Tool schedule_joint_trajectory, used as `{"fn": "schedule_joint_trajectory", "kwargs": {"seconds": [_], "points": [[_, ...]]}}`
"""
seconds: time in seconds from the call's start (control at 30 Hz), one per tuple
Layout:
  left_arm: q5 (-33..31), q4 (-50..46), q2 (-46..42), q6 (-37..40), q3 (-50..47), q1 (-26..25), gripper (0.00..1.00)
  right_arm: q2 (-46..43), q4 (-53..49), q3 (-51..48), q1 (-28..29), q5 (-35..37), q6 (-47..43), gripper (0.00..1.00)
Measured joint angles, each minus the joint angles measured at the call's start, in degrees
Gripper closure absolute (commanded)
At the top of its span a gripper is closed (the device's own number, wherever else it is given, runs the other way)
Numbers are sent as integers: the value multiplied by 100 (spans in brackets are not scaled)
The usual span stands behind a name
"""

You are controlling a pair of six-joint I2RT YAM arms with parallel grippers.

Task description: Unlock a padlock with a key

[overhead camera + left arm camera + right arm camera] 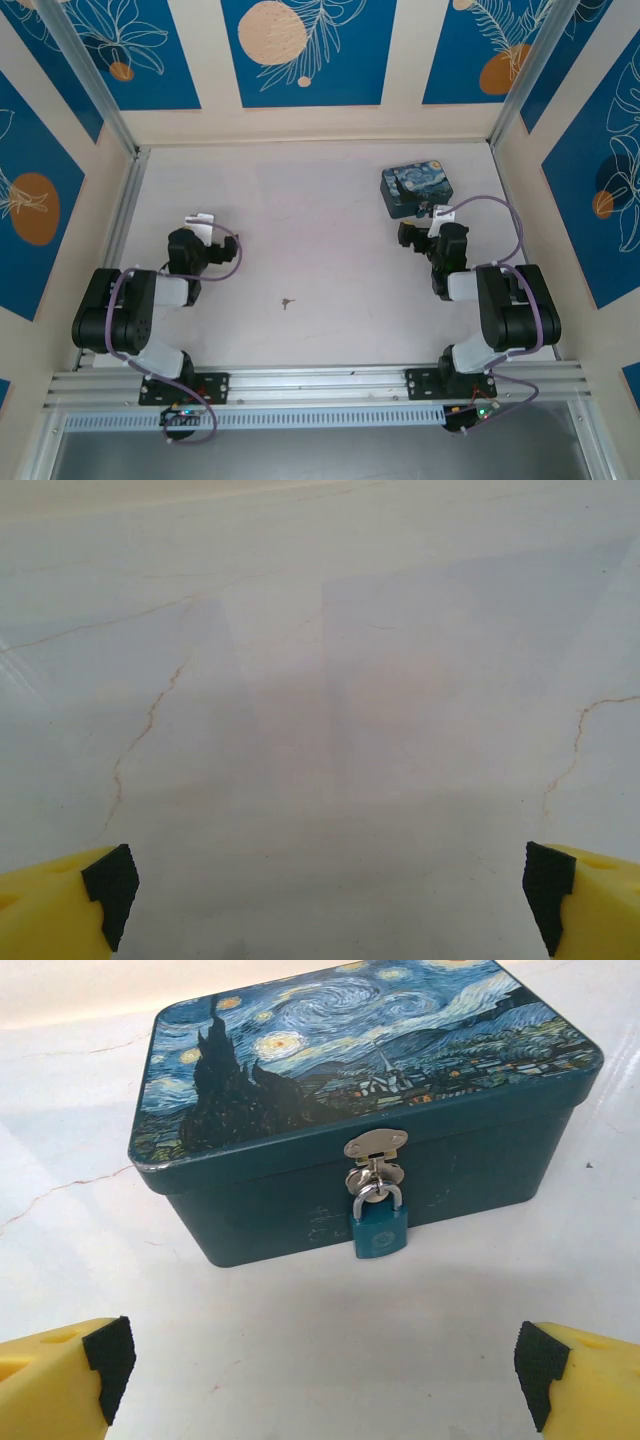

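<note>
A small teal padlock (379, 1230) with a silver shackle hangs locked on the hasp of a dark-blue tin box (350, 1060) with a starry-night lid. The box (417, 187) stands at the table's far right. My right gripper (325, 1375) is open just in front of it, facing the padlock, with nothing between its yellow fingers. In the top view the right gripper (425, 228) sits close below the box. The tiny grey key (288, 301) lies flat near the table's middle front, between the two arms. My left gripper (325, 900) is open over bare tabletop, well left of the key.
The white marbled table (320, 220) is walled by blue-and-cream panels on three sides, with metal rails (120, 230) along the left edge and the front. Both arm bases sit at the near edge.
</note>
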Motion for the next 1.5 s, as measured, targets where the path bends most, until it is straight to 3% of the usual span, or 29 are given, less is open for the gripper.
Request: {"fn": "schedule_joint_trajectory", "kwargs": {"seconds": [0.73,0.93,1.03,1.13,1.5], "points": [[-22,-42,-2,0,17,0,0,-11,-9,0,-59,-160,2,1],[-15,-1062,-457,2,442,0,0,-1250,-1137,146,0,13,125,1],[15,-1663,-789,-28,870,0,0,-1652,-2151,953,-199,24,761,1],[94,-2291,-1029,-251,1329,0,0,-1357,-3171,2221,-549,-61,1327,0],[546,-4476,-872,-1989,3040,-280,0,1617,-6074,6369,-1259,-986,2291,9]]}}
